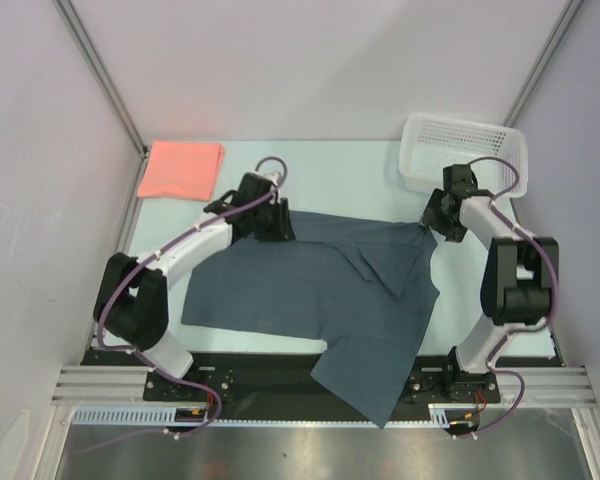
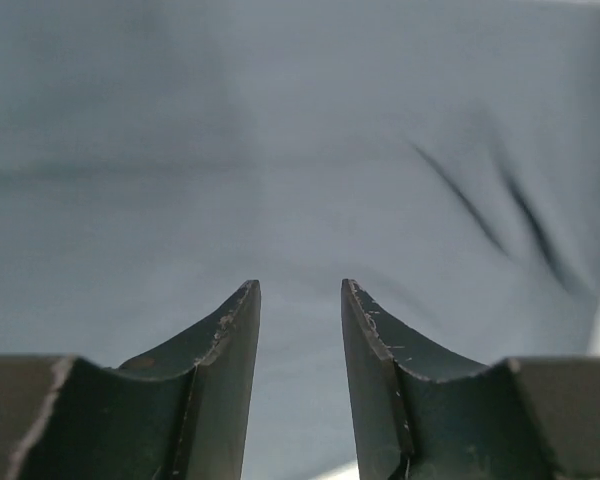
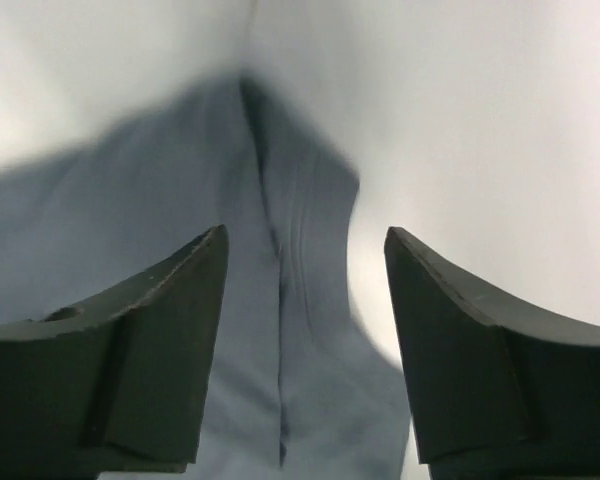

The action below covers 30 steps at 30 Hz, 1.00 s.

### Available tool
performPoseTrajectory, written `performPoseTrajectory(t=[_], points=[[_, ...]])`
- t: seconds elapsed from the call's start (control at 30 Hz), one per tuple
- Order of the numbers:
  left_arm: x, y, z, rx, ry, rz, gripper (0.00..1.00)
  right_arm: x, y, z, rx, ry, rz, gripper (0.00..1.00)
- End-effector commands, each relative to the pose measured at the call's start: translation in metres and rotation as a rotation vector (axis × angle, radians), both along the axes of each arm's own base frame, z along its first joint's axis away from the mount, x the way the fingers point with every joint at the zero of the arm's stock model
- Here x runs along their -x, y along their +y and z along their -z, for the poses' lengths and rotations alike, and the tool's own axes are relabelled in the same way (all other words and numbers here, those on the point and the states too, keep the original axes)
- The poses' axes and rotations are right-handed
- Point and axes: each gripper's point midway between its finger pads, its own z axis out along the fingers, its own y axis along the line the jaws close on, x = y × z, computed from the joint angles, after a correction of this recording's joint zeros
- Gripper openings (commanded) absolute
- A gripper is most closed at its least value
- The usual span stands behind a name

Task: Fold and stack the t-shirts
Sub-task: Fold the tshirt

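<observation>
Slate blue-grey t-shirt [image 1: 280, 290], 1 item: lies opened out across the middle of the tabletop [image 1: 350, 185], rumpled on its right half, with 1 corner hanging over the near edge between the arm bases. Salmon-pink t-shirt [image 1: 180, 168], 1 item: folded to a neat rectangle at the far left corner, well apart from the dark one. White mesh basket [image 1: 430, 140]: far right corner. Left gripper [image 1: 278, 222]: at the far edge of the dark shirt, left of centre; jaws apart by a narrow gap, flat cloth beneath, nothing visibly pinched. Right gripper [image 1: 432, 225]: at the shirt's far right corner; jaws wide apart, a raised ridge of cloth in line with the gap, not clamped. Step in hand, as judged: letting go of the far right corner while still spreading the shirt flat. Handling notes: close each gripper near the hem rather than on the bunched ridge. Lift both ends level and together so the cloth does not skew. Draw the overhanging corner back onto the tabletop before creasing. Smooth the right-side wrinkles first, or the fold will likely set crooked. Stacking with the pink shirt not yet begun.
</observation>
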Motion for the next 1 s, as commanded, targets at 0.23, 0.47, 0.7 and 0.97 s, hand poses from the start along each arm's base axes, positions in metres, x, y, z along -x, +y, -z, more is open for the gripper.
performPoseTrajectory(t=[0.23,0.47,0.7,0.97], points=[[0.045,-0.051,-0.031,0.194,-0.003,0.029,0.41,0.085,0.119,-0.038,0.045,0.001,-0.505,0.54],[0.058,-0.052,-0.043,0.286,0.012,-0.016,0.40,0.119,0.186,-0.017,-0.037,0.068,-0.730,0.34],[0.065,-0.057,-0.039,0.318,0.044,-0.006,0.39,0.125,0.204,-0.001,-0.035,0.113,-0.764,0.41],[0.071,-0.055,-0.033,0.310,0.065,0.001,0.37,0.123,0.204,0.010,-0.026,0.126,-0.755,0.46]])
